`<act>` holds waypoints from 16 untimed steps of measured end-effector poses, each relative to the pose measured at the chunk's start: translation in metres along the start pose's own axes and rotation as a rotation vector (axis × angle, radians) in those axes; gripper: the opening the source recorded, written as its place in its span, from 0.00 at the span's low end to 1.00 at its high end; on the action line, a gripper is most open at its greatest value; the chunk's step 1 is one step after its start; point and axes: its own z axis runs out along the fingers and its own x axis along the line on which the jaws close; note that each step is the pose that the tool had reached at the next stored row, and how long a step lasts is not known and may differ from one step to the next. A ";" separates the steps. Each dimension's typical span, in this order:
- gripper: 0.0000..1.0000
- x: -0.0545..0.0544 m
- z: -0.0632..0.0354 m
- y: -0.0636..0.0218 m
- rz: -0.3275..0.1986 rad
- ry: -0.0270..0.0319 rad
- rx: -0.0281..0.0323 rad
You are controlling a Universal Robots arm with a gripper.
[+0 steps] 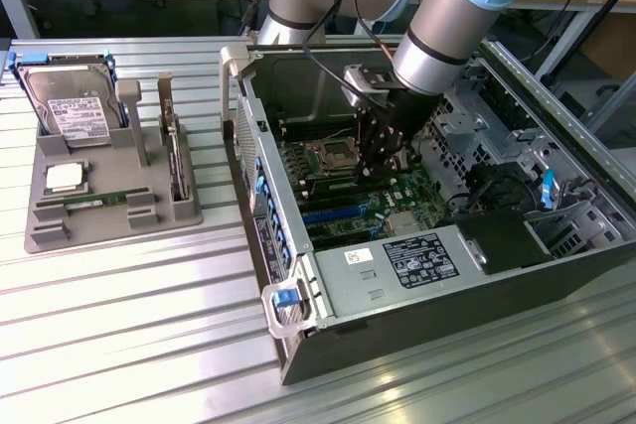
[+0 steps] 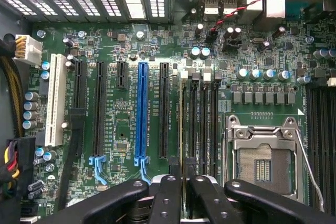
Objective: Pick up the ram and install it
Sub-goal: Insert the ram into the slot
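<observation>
The gripper (image 2: 182,195) hangs inside the open computer case (image 1: 298,345), jaws closed on the ram (image 2: 182,129) — held edge-on over the memory slots (image 2: 202,124) beside the empty CPU socket (image 2: 261,161). Light, stiff and thin, the stick looks fragile on its chip faces; it is best pinched at its top edge, kept square to the slot.
</observation>
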 end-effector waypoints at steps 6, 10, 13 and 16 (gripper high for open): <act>0.13 -0.002 0.0014 -0.0031 0.001 -0.0005 0.0001; 0.13 -0.002 0.0041 -0.0035 0.001 -0.0003 0.0001; 0.14 -0.002 0.0042 -0.0035 0.001 -0.0016 0.0002; 0.20 -0.002 -0.0060 -0.0019 0.001 -0.0020 0.0002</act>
